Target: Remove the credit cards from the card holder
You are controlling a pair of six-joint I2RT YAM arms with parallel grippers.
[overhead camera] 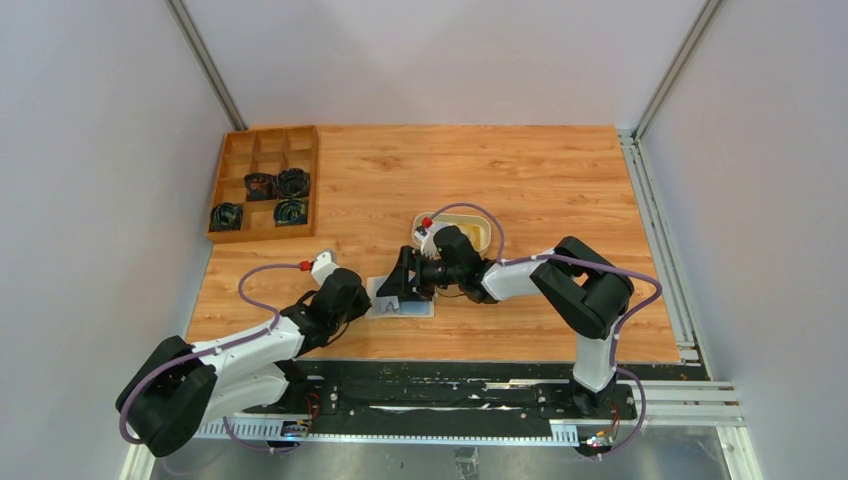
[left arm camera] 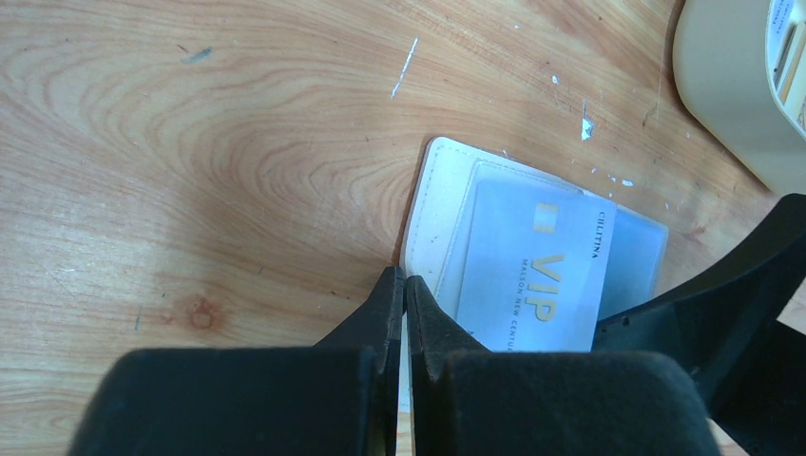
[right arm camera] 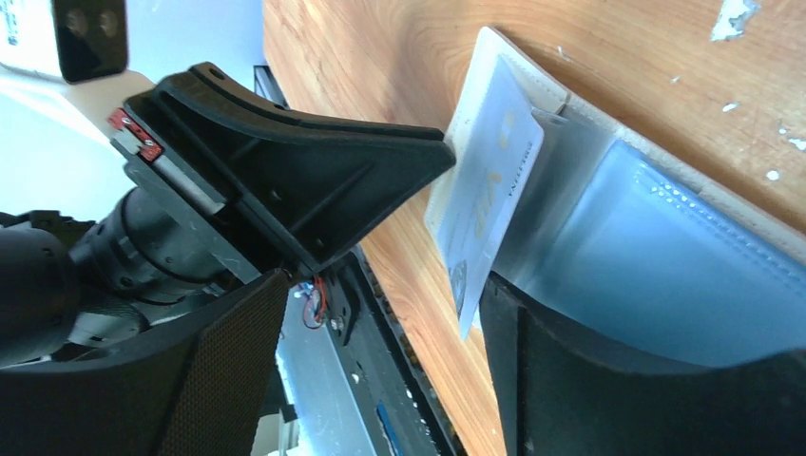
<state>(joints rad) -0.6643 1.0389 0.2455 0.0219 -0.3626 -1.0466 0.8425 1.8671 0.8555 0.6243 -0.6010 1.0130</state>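
wood table (left arm camera: pixel 190 142); vip card (left arm camera: pixel 532 285) in card holder (left arm camera: pixel 434 214) legible l-wrist, not top.

A wood-grain table (overhead camera: pixel 520 170) fills the middle, flecked with white chips. Plain pale grey walls (overhead camera: pixel 90 150) close it in at 9, 12 and 3 o'clock, with 2 aluminium posts (overhead camera: pixel 205 62) at the far corners. A wooden compartment tray (overhead camera: pixel 299 142) sits at 10 o'clock. Metal rails (overhead camera: pixel 660 230) edge 3 o'clock. The light is soft and even.
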